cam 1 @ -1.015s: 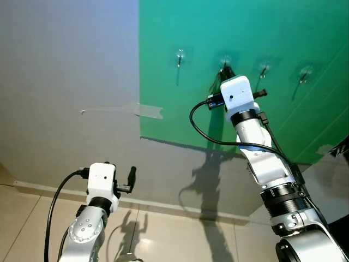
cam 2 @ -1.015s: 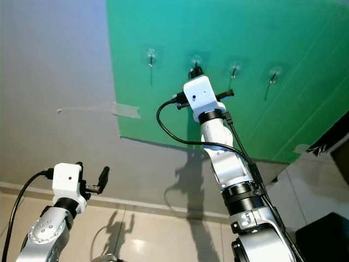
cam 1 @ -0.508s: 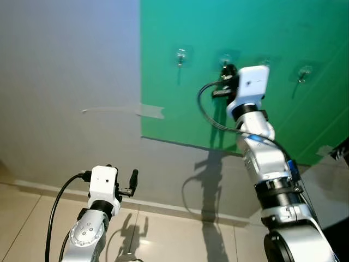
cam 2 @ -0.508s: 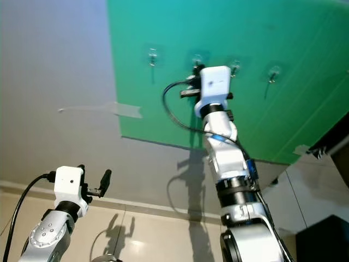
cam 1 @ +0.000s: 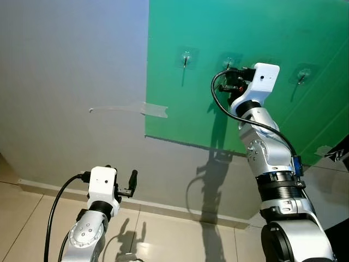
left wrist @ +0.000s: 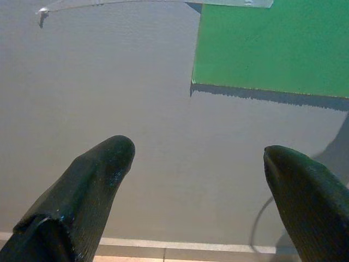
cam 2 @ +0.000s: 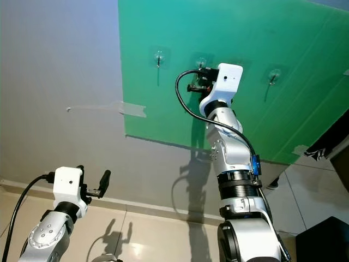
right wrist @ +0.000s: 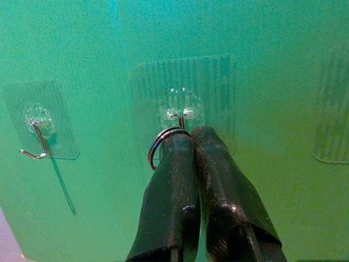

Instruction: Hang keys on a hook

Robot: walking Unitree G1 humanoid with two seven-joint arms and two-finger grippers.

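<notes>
Clear adhesive hooks sit in a row on a green board (cam 1: pixel 229 120) on the wall. My right gripper (right wrist: pixel 191 134) is raised to the second hook (right wrist: pixel 180 115) from the left. It is shut on a silver key ring (right wrist: pixel 158 146), which touches that hook's metal wire. Whether the ring sits over the hook I cannot tell, and the keys are hidden behind the fingers. From the head, the right gripper (cam 1: pixel 233 77) is pressed close to the board. My left gripper (left wrist: pixel 197 153) stays low, open and holding nothing, facing the grey wall.
Another hook (cam 1: pixel 186 58) lies to the left of the held ring, and one more hook (cam 1: pixel 304 73) to the far right. Clear tape (cam 1: pixel 155 111) holds the board's left edge to the grey wall. Beige floor tiles (cam 1: pixel 163 234) lie below.
The right wrist has turned and its gripper has shifted a little sideways at the second hook. The camera has shifted a little. The left arm has barely moved.
</notes>
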